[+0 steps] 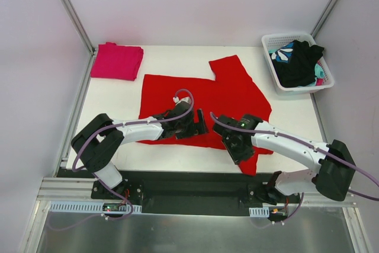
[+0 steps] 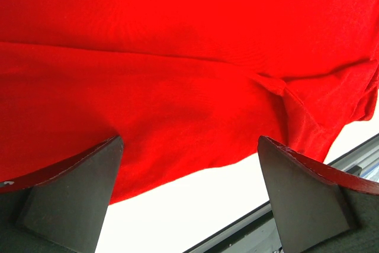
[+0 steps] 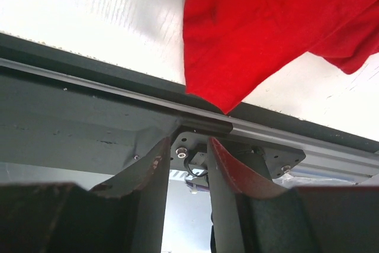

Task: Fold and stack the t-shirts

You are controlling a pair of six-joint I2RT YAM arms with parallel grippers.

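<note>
Top external: red t-shirt (image 1: pixel 201 96) lies spread on table (image 1: pixel 177 57), both grippers at its near edge.
Left gripper (image 2: pixel 189 146) jaws spread wide over the cloth; right gripper (image 3: pixel 186 146) jaws slightly apart, pinching nothing.

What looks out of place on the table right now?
The red t-shirt lies askew, and its near right corner hangs past the near edge of the table over the dark rail, close to the right gripper. The folded pink t-shirt and the basket look fine.
</note>
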